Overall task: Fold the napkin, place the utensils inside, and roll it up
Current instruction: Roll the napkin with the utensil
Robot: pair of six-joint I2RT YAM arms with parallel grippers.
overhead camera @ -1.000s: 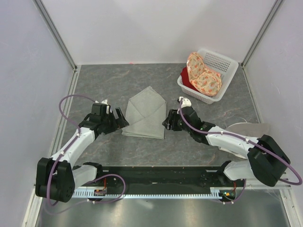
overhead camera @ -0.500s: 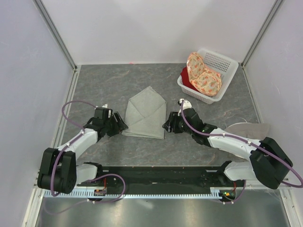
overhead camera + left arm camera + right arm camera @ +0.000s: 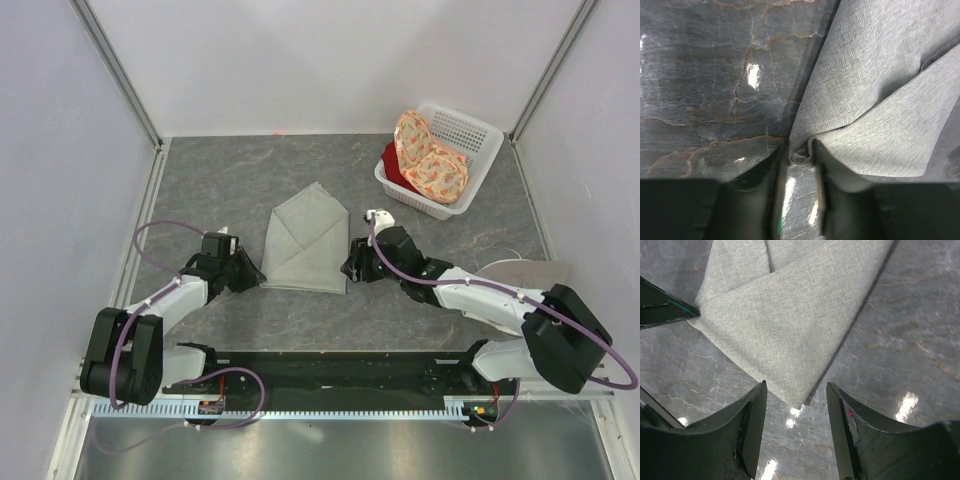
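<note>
The sage-grey napkin [image 3: 308, 245] lies folded on the grey stone-look table, its point toward the back. My left gripper [image 3: 250, 275] sits low at the napkin's near-left corner. In the left wrist view its jaws stand narrow, with that corner of the napkin [image 3: 875, 95] bunched between the tips of the left gripper [image 3: 800, 152]. My right gripper [image 3: 350, 268] is at the near-right corner. It is open, and the napkin's [image 3: 790, 325] corner tip lies on the table between the fingers of the right gripper [image 3: 796, 386], touching neither. The utensils are out of view.
A white basket [image 3: 478, 130] stands at the back right, holding an orange floral cloth [image 3: 430, 165] and a red cloth [image 3: 393, 165]. A pale beige cloth [image 3: 525, 272] lies at the right edge behind my right arm. White walls close in the table on three sides.
My left gripper has slid down to the napkin's near-left corner and closed from wide open onto it. My right gripper has shifted slightly toward the near-right corner and stayed open.
</note>
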